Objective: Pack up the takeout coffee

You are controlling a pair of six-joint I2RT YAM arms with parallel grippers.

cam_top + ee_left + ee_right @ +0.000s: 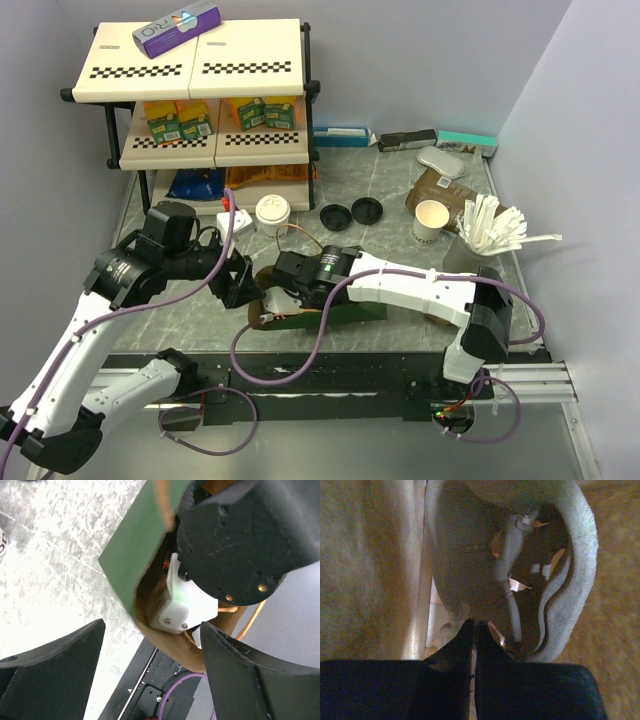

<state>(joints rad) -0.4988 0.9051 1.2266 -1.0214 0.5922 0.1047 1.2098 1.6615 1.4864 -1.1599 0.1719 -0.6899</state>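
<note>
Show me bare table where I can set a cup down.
Bare marble lies behind the black lids, between the shelf and the pulp tray; also between those lids and the open cup. Crowded: around the stick tumbler, and at the bag where both arms meet.

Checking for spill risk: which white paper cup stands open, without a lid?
The cup beside the tumbler of sticks, pale inside showing; the cup by the shelf looks lidded.

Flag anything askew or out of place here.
The bag lies on its side, right gripper inside. Two black lids lie loose; one cup stands unlidded. A purple box sits askew on the shelf.
</note>
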